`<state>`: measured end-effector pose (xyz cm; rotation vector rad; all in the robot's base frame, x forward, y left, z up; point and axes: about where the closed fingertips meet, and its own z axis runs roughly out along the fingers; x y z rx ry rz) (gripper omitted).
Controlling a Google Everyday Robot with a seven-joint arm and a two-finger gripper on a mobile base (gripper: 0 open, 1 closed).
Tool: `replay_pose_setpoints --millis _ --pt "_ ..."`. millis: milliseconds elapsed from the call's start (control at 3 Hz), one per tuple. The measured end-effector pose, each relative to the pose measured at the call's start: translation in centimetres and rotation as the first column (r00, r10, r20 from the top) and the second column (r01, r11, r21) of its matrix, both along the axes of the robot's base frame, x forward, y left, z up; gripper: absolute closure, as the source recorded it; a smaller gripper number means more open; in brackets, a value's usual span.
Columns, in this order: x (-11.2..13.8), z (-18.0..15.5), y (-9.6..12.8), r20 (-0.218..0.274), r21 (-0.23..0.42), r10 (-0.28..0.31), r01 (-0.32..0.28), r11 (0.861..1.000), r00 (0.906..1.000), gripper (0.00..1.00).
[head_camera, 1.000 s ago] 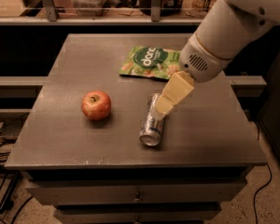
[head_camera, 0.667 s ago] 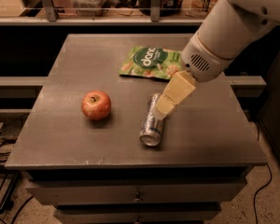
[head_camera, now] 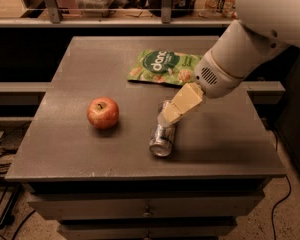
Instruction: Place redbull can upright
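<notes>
The redbull can [head_camera: 162, 138] lies on its side on the grey table [head_camera: 65, 149], right of centre, its shiny silver top facing the front edge. My gripper [head_camera: 170, 116], cream-coloured at the end of the white arm [head_camera: 240, 54], reaches down from the upper right. It sits at the can's far end and covers that end. The can rests on the tabletop.
A red apple [head_camera: 103, 112] stands to the left of the can, a short gap away. A green snack bag [head_camera: 164, 68] lies flat behind the can. The table has drawers [head_camera: 145, 211] below its front edge. Cables [head_camera: 5, 144] lie on the floor at left.
</notes>
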<state>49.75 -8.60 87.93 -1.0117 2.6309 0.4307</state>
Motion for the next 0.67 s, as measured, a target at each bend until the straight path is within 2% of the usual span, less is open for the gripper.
replay_pose_setpoints --millis 333,667 --pt "1.1 -2.0 -0.3 -0.065 0.039 -0.163 0.166 0.985 0.9844 0.0" --pt "2.0 -3.2 0.4 -0.115 0.061 -0.261 0.269 0.961 0.9585 0.0"
